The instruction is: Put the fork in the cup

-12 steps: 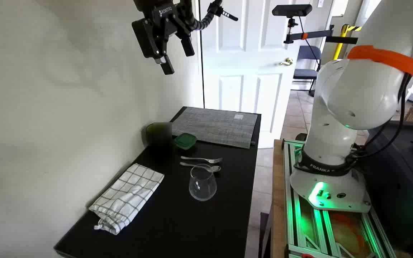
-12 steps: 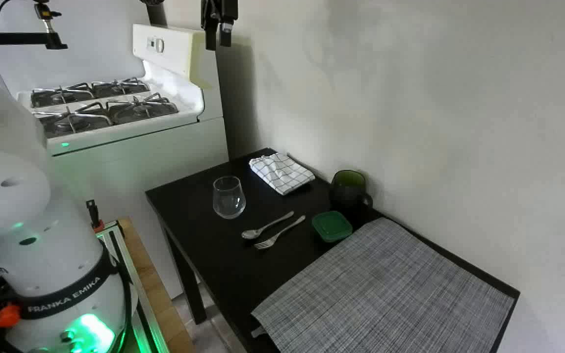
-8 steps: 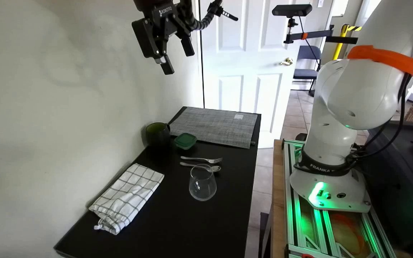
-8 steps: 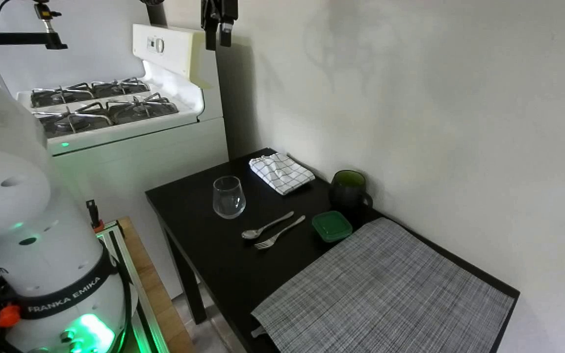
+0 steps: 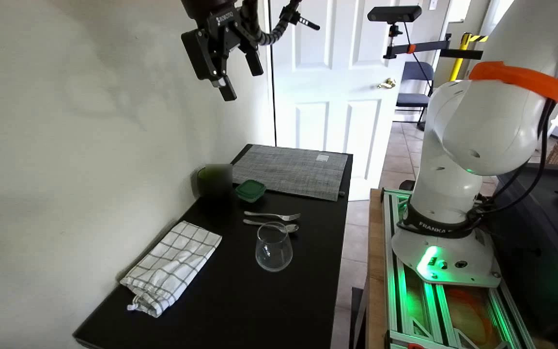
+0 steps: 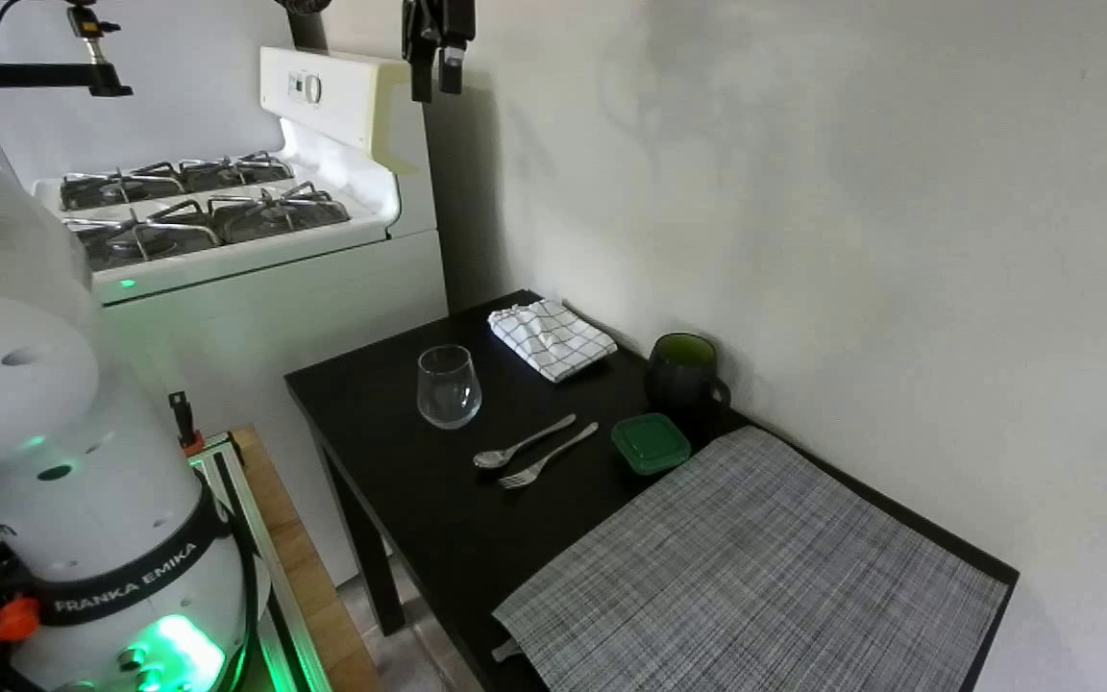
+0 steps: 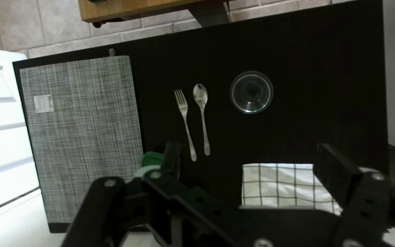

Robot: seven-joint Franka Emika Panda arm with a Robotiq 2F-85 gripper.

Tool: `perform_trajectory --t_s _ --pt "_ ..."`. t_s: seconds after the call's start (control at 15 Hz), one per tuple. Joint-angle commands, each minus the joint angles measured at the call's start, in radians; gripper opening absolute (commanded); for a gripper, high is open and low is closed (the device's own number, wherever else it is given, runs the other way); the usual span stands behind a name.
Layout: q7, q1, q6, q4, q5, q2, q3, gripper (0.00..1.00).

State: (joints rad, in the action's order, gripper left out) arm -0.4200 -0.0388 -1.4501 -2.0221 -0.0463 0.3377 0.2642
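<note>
Claw [image 5: 243,83] high up, pts dn, w/ fingers [image 5: 228,90] spread wide apart.

The dark tabletop [image 5: 259,310] bears a spoon [image 7: 203,120], flat on its surface. At one end I see a gray woven placemat [image 6: 765,577] with a white label [image 7: 43,103] near its edge. Just beside it sits a green-lidded container [image 6: 651,442]; whether they touch, I cannot tell. A white checked towel [image 5: 172,266] lies near the wall [image 5: 66,145]. Past the opposite end, in an exterior view, stands a white stove [image 6: 275,317]. In an exterior view I also see a white paneled door [image 5: 334,87] and a dark chair [image 5: 412,100].
</note>
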Motion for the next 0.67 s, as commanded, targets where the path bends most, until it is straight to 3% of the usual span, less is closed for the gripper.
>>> perform_trajectory --t_s 0.0,0.6 --pt "0.009 0.007 -0.075 -0.045 -0.062 -0.039 -0.049 1.0" --pt "0.01 0.039 -0.433 -0.228 -0.103 -0.105 -0.161 1.0"
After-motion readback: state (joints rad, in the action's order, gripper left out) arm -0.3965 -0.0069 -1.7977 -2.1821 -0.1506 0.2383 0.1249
